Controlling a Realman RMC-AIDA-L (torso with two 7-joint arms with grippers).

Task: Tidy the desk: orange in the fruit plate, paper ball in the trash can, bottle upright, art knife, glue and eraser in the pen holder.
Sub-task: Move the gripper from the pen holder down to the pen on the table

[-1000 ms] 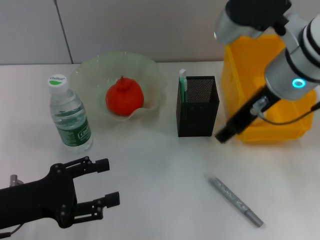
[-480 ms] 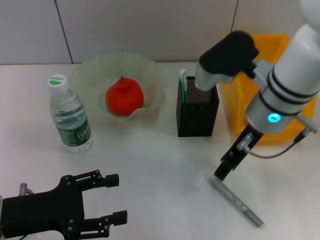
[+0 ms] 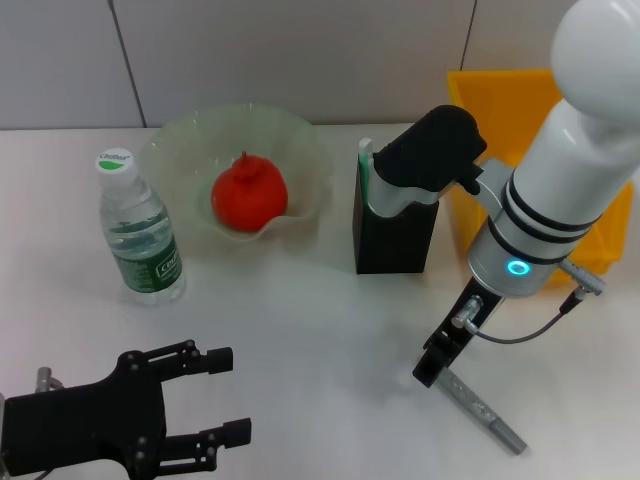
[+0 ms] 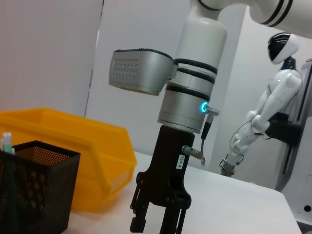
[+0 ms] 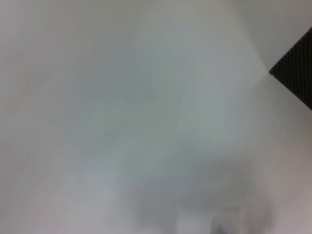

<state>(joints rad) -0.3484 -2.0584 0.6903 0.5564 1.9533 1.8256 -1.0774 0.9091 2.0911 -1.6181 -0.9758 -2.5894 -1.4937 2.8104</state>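
Right gripper (image 3: 436,366): a black two-finger pincer on the white arm, pointing straight down at the white desk (image 3: 300,330). Its tip sits at the far end of the grey, pen-shaped art knife (image 3: 482,407), which lies flat on the desk and runs diagonally away from the tip toward the robot's right. In the left wrist view the same gripper (image 4: 157,225) shows its fingers well apart with a wide gap between them; the fingertips are cut off at the picture's edge, so contact with the knife cannot be confirmed.

Beyond the gripper stands the black mesh rectangular pen holder (image 3: 396,235), upright, with a green-and-white stick-shaped item (image 3: 366,170) rising from its left corner. The arm's dark wrist camera housing partly hides the holder's top. Just right of the holder sits the yellow plastic bin (image 3: 500,95), largely hidden by the arm.

Left of the holder is the translucent pale-green wavy-rimmed fruit plate (image 3: 190,140), with the red-orange round fruit (image 3: 248,194) resting in its middle. Near the plate's left edge stands the clear plastic water bottle (image 3: 139,234) with a green label and white cap, upright.

Left gripper (image 3: 215,395): black, low at the near left edge of the desk, fingers spread wide, holding nothing, well apart from all items.

The right wrist view shows only bare desk and one corner of the holder.
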